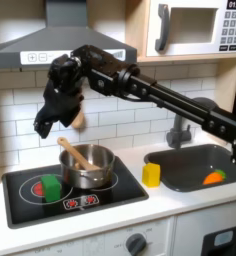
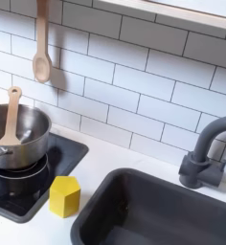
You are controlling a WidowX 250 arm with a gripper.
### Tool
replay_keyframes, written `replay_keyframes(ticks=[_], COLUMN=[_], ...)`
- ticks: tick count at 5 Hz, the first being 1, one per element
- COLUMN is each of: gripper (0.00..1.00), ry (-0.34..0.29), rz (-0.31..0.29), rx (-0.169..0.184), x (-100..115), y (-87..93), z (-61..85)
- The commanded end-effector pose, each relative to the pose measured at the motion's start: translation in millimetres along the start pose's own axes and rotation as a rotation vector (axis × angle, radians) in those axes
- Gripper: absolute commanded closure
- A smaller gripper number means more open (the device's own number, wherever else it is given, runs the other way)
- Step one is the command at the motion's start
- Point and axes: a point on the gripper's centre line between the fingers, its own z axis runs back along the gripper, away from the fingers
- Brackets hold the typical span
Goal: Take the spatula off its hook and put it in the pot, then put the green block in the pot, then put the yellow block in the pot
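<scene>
In the first exterior view you are looking at a toy kitchen where the black arm is reaching in from the first exterior view's right, and its gripper (image 1: 52, 118) is hanging above the stovetop (image 1: 120, 190), out in front of the white tiled wall and over the pot's left side. You cannot tell from here whether its fingers are open or closed, since they are reading only as a dark shape; a small tan patch is showing just beside them. The steel pot (image 1: 88, 166) is sitting on the black stovetop, and the spatula (image 1: 74, 153) is lying in it, its wooden handle sticking up and leaning toward the first exterior view's left. The green block (image 1: 52, 186) is sitting on the stovetop just left of the pot, on a red burner ring. The yellow block (image 1: 151, 174) is standing on the white counter between the stovetop and the dark sink (image 1: 190, 160), where a small orange piece (image 1: 214, 177) is lying in the basin. In the second exterior view you are seeing the pot (image 2: 19, 134) at the left edge with the spatula (image 2: 10, 117) standing in it, handle up, a wooden spoon (image 2: 41, 43) hanging on the tiled wall above, the yellow block (image 2: 65, 195) resting near the stovetop's (image 2: 57, 158) front corner, and a grey faucet (image 2: 205, 153) standing behind the sink (image 2: 96, 211).
</scene>
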Motion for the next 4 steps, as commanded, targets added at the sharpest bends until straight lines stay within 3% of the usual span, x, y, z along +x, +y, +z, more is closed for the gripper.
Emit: replay_keyframes(ticks=[1,2,3,4], gripper=[0.0,0.0,0.0,0.0], ry=[0.068,0.108,0.147,0.171], rz=[-0.024,-0.034,-0.076,-0.067], rx=[-0.033,-0.04,-0.054,-0.04], x=[-0.1,-14.3,-29.4,-39.7], y=[12.0,13.3,6.0,10.0], z=[5.4,0.2,-15.3,-25.2])
